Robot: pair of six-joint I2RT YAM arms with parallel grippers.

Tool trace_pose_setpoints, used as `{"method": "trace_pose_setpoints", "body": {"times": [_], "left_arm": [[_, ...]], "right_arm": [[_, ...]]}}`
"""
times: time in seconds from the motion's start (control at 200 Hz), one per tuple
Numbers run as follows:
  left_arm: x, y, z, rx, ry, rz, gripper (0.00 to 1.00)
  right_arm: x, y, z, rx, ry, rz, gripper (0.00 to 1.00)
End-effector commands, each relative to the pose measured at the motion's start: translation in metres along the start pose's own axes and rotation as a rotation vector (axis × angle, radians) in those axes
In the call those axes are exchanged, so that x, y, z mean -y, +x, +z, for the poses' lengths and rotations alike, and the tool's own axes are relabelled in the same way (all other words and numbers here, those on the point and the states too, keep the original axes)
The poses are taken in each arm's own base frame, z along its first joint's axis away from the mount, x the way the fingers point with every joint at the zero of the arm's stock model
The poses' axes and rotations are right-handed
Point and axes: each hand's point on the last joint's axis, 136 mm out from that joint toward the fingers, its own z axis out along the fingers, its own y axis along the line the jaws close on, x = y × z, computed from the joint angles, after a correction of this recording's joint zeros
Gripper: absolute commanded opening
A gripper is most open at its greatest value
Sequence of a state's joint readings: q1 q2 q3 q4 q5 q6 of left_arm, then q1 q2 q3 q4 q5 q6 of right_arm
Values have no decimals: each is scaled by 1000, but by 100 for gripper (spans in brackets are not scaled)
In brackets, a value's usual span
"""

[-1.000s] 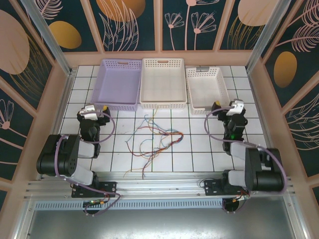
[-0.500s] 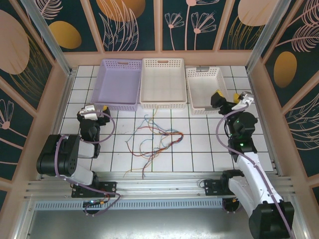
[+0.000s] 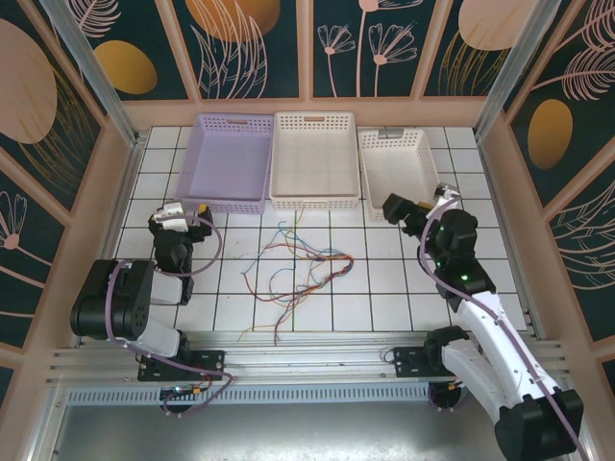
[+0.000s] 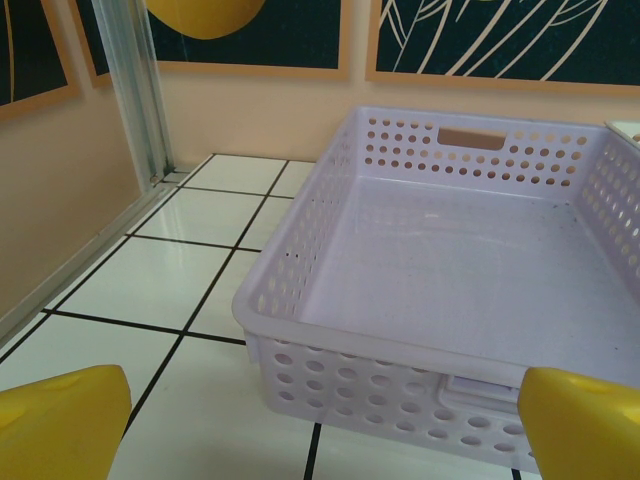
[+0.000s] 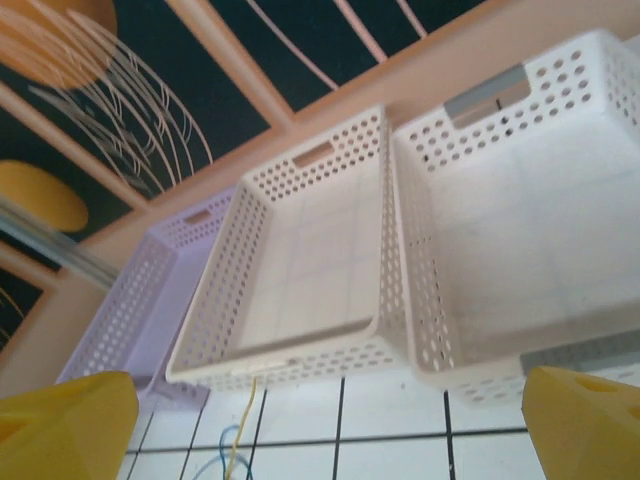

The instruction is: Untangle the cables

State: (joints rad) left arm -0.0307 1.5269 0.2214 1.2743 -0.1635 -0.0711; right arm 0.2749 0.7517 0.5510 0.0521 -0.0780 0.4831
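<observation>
Coloured cables (image 3: 306, 261) trail near-left to far-right.

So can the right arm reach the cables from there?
Probably yes. The right gripper hangs open just right of the cables, and nothing but bare tiles lies between them.

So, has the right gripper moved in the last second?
Yes. The right gripper has shifted left along the right white basket's near wall, ending near the middle of that wall.
</observation>
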Motion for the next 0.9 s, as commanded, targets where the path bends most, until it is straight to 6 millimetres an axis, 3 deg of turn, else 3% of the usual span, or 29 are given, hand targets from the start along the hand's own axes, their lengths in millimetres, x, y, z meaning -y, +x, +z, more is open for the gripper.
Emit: {"method": "trace_pose_setpoints", "body": {"times": [0.0,0.18,0.365,0.51,0.626,0.696,0.776,0.896], "left_arm": [[1,-8,2,22,12,5,99],[-14,-25,-4,50,-76,-32,99],[0,-49,-10,44,5,-38,99],[17,-80,-15,-8,86,-115,99],[-9,-82,-13,-218,-127,-327,99],[0,-90,-15,-282,-96,-345,99],[9,-84,-27,-388,-76,-435,99],[39,-89,-44,-436,106,-449,99]], "right_arm": [[-8,-3,-8,13,15,-42,99],[-14,-5,-12,63,31,-92,99],[-8,-4,-10,47,69,-85,99],[-9,9,-4,-40,76,-99,99],[-9,28,-3,-111,63,-57,99],[-7,42,-3,-161,71,-33,99],[-8,64,-2,-225,78,-6,99],[-12,111,3,-364,125,14,99]]}}
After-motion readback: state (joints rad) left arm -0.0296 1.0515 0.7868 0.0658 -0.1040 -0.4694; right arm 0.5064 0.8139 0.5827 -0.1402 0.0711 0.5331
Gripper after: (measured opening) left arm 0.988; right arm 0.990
